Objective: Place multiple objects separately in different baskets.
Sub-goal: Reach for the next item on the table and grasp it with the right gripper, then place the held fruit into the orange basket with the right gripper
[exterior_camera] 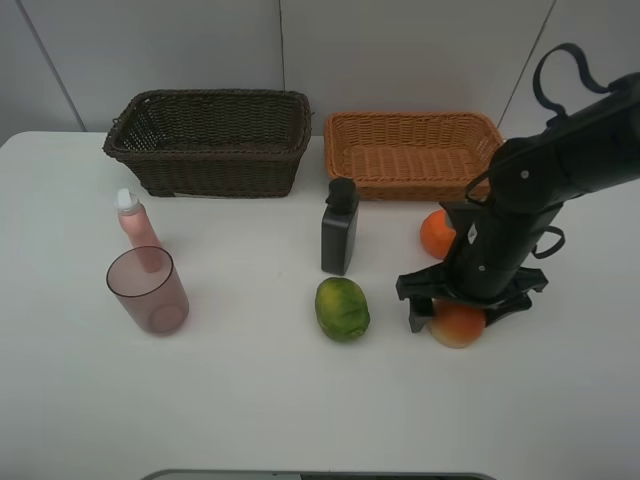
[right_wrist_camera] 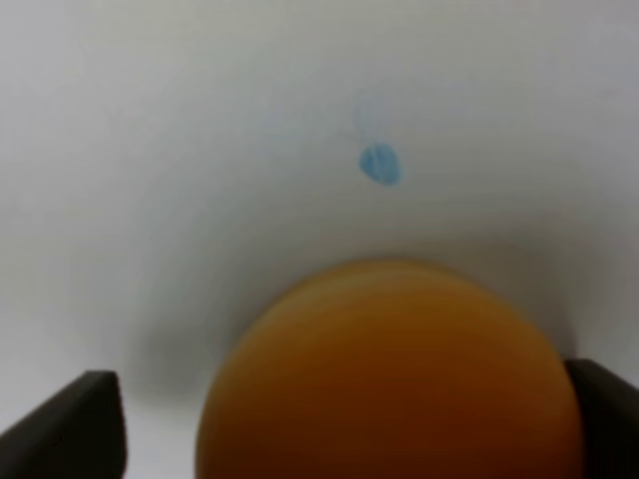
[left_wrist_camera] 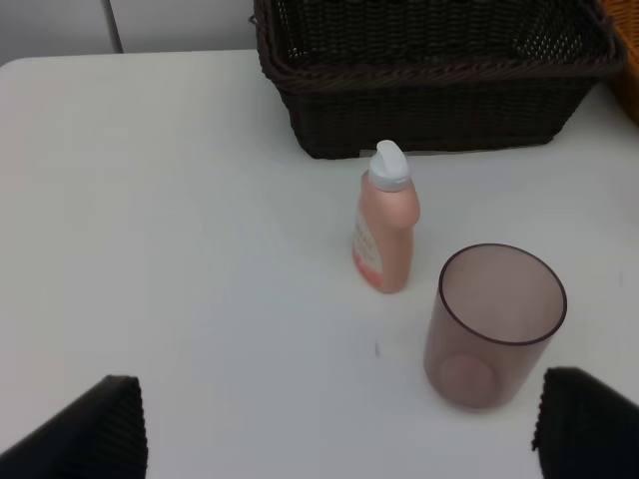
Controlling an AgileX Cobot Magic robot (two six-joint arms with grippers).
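Note:
My right gripper (exterior_camera: pixel 462 308) is open and low over the red-yellow apple-like fruit (exterior_camera: pixel 458 328), with its jaws either side of it; in the right wrist view the fruit (right_wrist_camera: pixel 389 379) fills the gap between the fingertips (right_wrist_camera: pixel 60 429). The orange (exterior_camera: pixel 437 235) lies just behind, in front of the light tan basket (exterior_camera: pixel 410 150). The green lime-like fruit (exterior_camera: pixel 342 308) and the dark bottle (exterior_camera: pixel 339 228) are mid-table. The pink bottle (left_wrist_camera: pixel 385 235) and the pink-purple cup (left_wrist_camera: pixel 494 324) stand on the left before the dark brown basket (exterior_camera: pixel 210 140). My left gripper (left_wrist_camera: pixel 339 439) is open and empty, short of the cup.
Both baskets stand side by side along the back of the white table (exterior_camera: pixel 250 400), against a grey wall. A small blue mark (right_wrist_camera: pixel 379 165) is on the tabletop beyond the apple-like fruit. The left arm does not show in the high view.

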